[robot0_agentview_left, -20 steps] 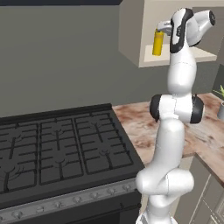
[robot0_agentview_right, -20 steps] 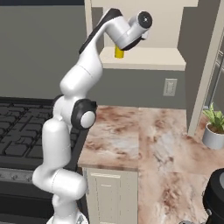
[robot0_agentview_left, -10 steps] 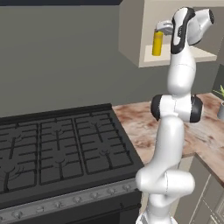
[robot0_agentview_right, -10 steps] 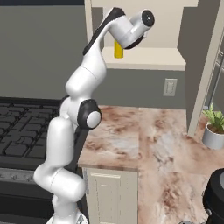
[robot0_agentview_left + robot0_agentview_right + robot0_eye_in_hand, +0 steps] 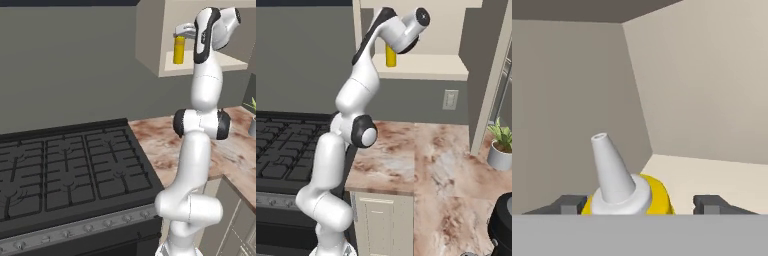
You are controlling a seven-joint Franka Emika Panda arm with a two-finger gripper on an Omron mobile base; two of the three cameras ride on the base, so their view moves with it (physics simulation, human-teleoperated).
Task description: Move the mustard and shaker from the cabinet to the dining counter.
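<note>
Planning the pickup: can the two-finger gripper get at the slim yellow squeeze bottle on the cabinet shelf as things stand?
Probably yes. The gripper is at the slim yellow squeeze bottle inside the open beige cabinet, one dark finger tip showing on each side of it, with nothing between.

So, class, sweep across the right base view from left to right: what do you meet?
Black stove → mustard on the cabinet shelf → wall outlet → potted plant on the marbled counter.
</note>
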